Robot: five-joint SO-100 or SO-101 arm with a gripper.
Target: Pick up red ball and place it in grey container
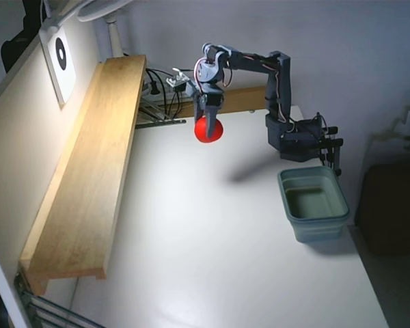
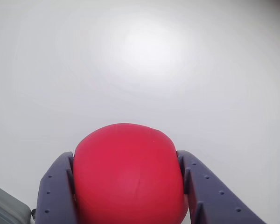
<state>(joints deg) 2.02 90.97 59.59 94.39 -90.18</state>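
Hobby desk: white table (image 1: 212,260), wooden shelf (image 1: 89,184)

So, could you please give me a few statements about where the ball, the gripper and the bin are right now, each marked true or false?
1. The gripper is shut on the smooth bright red ball. True.
2. The red ball rests on the white table. False: it is held in the air, with its shadow falling apart from it on the table.
3. The grey-green rectangular plastic container is empty. True.
4. The ball hangs directly over the container. False: in the fixed view it is well to the container's left.
5. A long wooden shelf runs along the table's left edge in the fixed view. True.
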